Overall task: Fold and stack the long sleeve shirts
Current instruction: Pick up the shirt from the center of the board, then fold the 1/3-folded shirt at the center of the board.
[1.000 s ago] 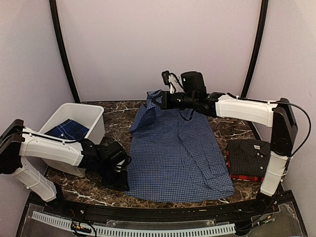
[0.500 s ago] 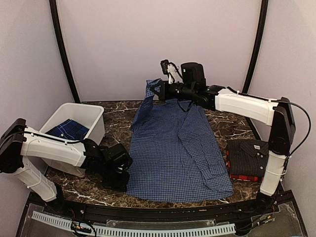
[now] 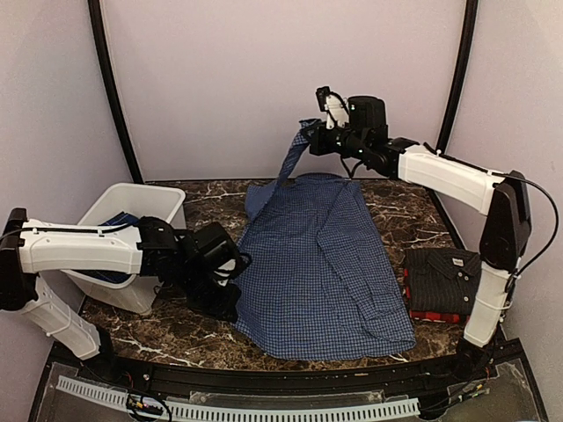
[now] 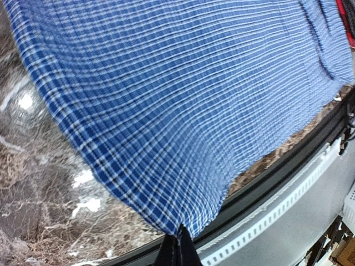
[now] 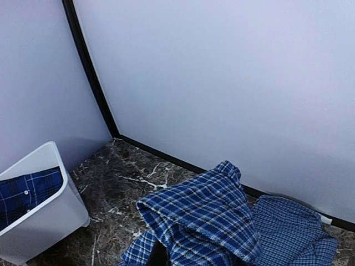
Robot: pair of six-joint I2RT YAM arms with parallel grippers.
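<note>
A blue-and-white check shirt point(image 3: 325, 264) lies spread on the dark marble table. My left gripper point(image 3: 230, 297) is shut on its near left hem corner point(image 4: 180, 228) and holds it just off the table. My right gripper point(image 3: 312, 141) is shut on the shirt near its left shoulder and lifts it high above the back of the table, so cloth hangs from it. A folded black pinstripe shirt point(image 3: 444, 274) lies on a red-and-black plaid shirt point(image 3: 433, 315) at the right.
A white plastic bin point(image 3: 167, 207) stands at the left with dark blue plaid cloth point(image 5: 25, 191) in it, partly hidden by my left arm. A black rail point(image 3: 290, 374) runs along the table's front edge. Pale walls close in the back and sides.
My right gripper has risen and moved right, lifting the shirt's left shoulder. My left gripper has risen with the hem corner, lifting the shirt's near left edge.
</note>
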